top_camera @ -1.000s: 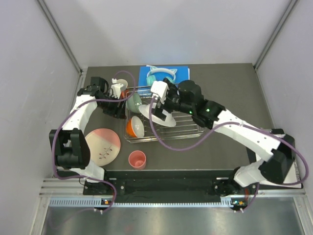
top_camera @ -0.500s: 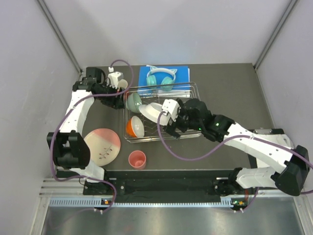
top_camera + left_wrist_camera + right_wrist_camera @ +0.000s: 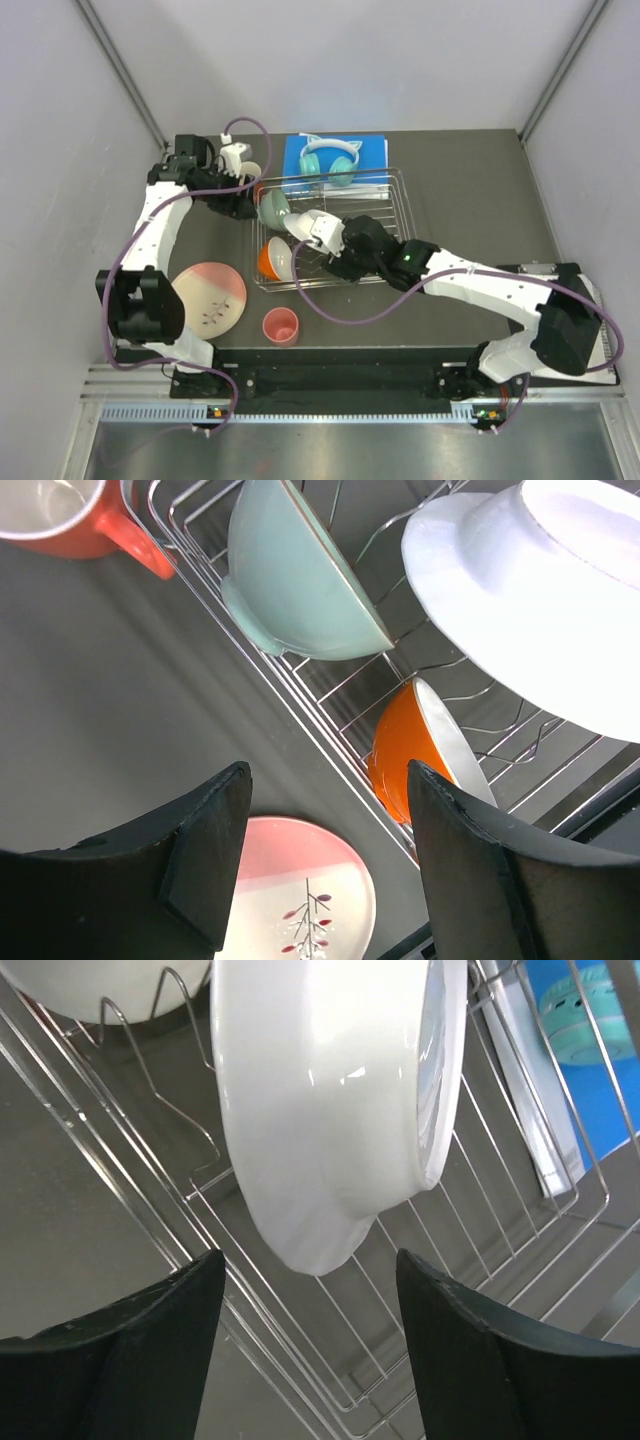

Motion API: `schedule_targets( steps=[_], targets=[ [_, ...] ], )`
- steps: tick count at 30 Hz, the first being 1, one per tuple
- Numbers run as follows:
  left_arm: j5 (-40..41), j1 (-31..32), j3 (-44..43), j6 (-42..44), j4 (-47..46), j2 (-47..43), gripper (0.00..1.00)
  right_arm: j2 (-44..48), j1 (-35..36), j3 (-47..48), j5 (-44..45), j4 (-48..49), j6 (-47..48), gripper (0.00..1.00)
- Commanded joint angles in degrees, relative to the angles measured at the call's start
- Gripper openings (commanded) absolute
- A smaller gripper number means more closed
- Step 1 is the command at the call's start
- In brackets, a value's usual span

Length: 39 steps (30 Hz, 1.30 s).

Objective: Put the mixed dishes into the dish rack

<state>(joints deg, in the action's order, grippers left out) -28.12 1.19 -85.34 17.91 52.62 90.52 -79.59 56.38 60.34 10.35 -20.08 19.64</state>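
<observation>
Looks like the plate-parking step on the right side. Seeing the right gripper (image 3: 308, 1290) part open and closing on the rim of the white plate (image 3: 330, 1090), already on edge between the wires around the middle of the rack (image 3: 385, 205). As for the left gripper (image 3: 328, 780): part open, empty, hanging off the rack's 9 o'clock rim near the mint bowl (image 3: 300, 580).

Tips for doing this bit well:
- Check the plate for a proper seat between two prongs before leaving.
- Back out straight along the fingers' own line, no sideways swing. Otherwise risks clipping the rim and tipping it onto the orange bowl (image 3: 400, 755) at its 8 o'clock.

Still to load, by my reckoning:
- pink plate (image 3: 208, 297) on the table (image 3: 450, 180) at the rack's 8 o'clock
- coral cup (image 3: 281, 325) at 7
- mug (image 3: 60, 520) just outside the 10 o'clock corner

Would grab the mug with the left, being closest. Save the roomier-looking 3 o'clock end for the big plate.
</observation>
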Motion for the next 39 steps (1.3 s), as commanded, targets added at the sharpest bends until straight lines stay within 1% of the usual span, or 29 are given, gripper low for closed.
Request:
schedule_targets(
  steps=[1,4,5,7,8,10,11,19,25,30,34,39],
  targets=[
    [-1.06,-0.14,1.93,0.10,-0.59,-1.40,0.68,-3.28,0.49,3.21,4.85,3.20,0.14,0.65],
    [-1.06,-0.31,2.63,0.19,-0.77,-1.75,0.68,-4.34,0.66,4.00,6.34,3.29,0.31,0.60],
    [-0.97,-0.31,2.81,0.28,-0.85,-1.84,0.68,-4.43,0.57,4.26,6.87,3.38,0.49,0.53],
    [-1.24,-0.31,3.33,0.28,-1.03,-1.93,0.68,-4.52,0.57,4.44,8.36,3.64,0.93,0.45],
    [-1.24,-0.31,3.51,0.28,-1.29,-1.93,0.68,-4.52,0.49,4.61,8.89,3.81,1.01,0.30],
    [-1.32,-0.40,3.86,0.19,-1.29,-1.75,0.68,-4.78,0.40,4.88,9.69,3.73,1.19,0.12],
    [-1.50,-0.40,3.95,0.28,-1.47,-1.75,0.68,-4.87,0.22,5.40,9.95,3.73,1.10,0.00],
    [-1.33,-0.40,4.66,0.54,-1.56,-2.10,0.68,-5.92,-0.48,6.64,9.95,4.43,1.72,0.00],
    [-0.97,-0.40,5.18,0.81,-1.73,-2.37,0.68,-6.71,-1.53,6.20,9.87,8.29,2.77,0.00],
    [-0.97,-0.40,5.01,0.98,-1.73,-2.10,0.68,-6.98,-2.41,6.37,12.76,11.98,5.23,0.00],
    [-0.62,-0.40,4.83,0.98,-1.73,-2.02,0.68,-6.72,-2.42,5.85,13.47,13.22,7.78,0.00],
    [-0.88,-0.40,4.57,0.81,-1.82,-1.75,0.68,-6.46,-2.50,6.02,13.82,15.06,8.57,0.00]
  ],
)
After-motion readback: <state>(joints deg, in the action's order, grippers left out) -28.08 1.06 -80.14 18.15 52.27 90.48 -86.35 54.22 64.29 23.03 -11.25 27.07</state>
